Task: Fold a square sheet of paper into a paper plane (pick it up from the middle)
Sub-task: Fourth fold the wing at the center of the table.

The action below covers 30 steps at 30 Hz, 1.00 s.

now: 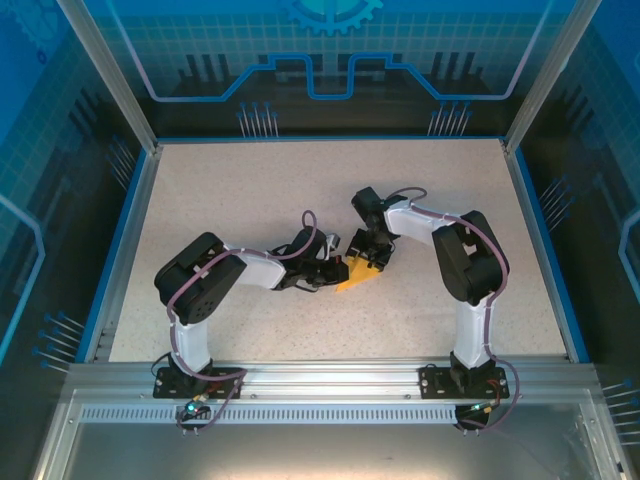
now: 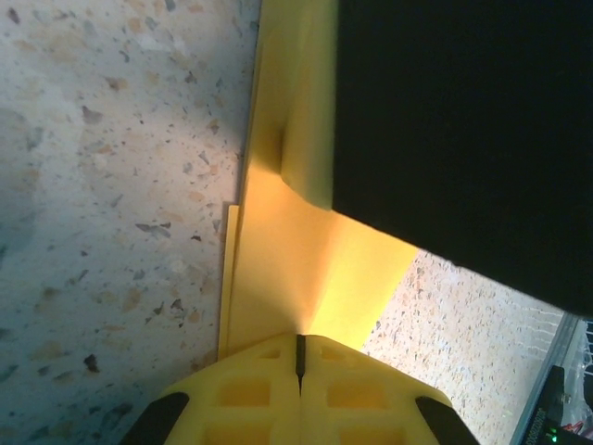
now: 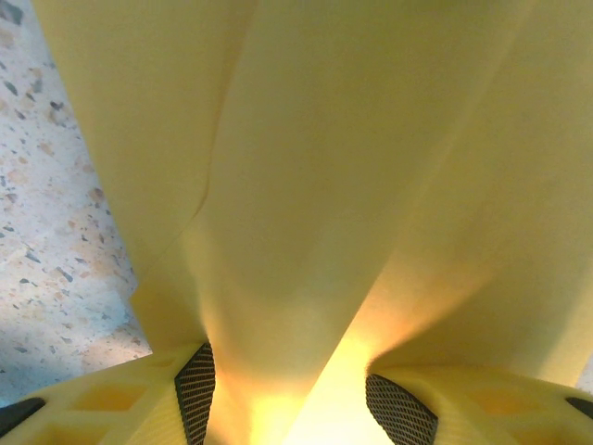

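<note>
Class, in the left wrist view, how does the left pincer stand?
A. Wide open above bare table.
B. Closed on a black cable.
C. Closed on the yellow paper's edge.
C: the left pincer is pressed shut, and the yellow paper runs out from the seam where its two halves meet.

I see the sheet of paper (image 1: 358, 276) plain orange-yellow, the worktop (image 1: 240, 200) beige with dark speckles. My left end effector (image 2: 299, 357) is yellow and black.

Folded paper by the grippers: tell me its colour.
The paper is orange-yellow, clearest in the top external view.
</note>
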Available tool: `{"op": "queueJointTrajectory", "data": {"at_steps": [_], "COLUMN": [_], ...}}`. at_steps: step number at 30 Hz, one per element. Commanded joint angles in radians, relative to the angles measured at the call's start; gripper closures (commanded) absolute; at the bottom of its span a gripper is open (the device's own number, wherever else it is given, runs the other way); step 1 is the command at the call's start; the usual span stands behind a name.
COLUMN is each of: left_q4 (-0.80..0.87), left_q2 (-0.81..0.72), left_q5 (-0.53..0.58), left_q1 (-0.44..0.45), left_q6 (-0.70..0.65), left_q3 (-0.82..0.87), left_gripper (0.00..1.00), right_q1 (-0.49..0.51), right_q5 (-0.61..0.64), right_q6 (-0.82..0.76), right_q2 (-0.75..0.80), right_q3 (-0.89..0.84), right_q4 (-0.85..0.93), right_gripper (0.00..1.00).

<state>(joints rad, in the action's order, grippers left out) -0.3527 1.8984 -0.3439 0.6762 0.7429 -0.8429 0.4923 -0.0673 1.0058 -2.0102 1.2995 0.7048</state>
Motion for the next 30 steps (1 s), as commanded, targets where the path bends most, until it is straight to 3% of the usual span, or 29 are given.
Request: {"op": "queueJointTrajectory", "data": {"at_steps": [1, 10, 16, 22, 27, 30], "left_q4": [0.149, 0.193, 0.194, 0.197, 0.195, 0.194], "left_q2": [0.022, 0.062, 0.075, 0.080, 0.080, 0.080], "left_q5": [0.040, 0.052, 0.051, 0.048, 0.046, 0.046], "left_q1": [0.000, 0.001, 0.001, 0.001, 0.002, 0.002], "left_q6": [-0.048, -0.057, -0.058, -0.063, -0.062, -0.060], "left_q3": [0.012, 0.032, 0.048, 0.044, 0.047, 0.048], "left_gripper": [0.99, 1.00, 1.00, 1.00, 1.00, 1.00], "right_q1": [0.011, -0.005, -0.040, -0.042, -0.021, -0.018], "right_q5": [0.109, 0.008, -0.019, -0.134, -0.184, -0.214], "right_q6": [-0.016, -0.107, -0.158, -0.300, -0.325, -0.310], "right_q2": [-0.202, 0.006, 0.234, 0.354, 0.331, 0.295], "right_q3": [-0.119, -0.045, -0.135, -0.255, -0.301, -0.322], "right_q4": [0.001, -0.009, -0.118, -0.304, -0.391, -0.448], "right_gripper": [0.43, 0.38, 0.35, 0.54, 0.78, 0.86]}}
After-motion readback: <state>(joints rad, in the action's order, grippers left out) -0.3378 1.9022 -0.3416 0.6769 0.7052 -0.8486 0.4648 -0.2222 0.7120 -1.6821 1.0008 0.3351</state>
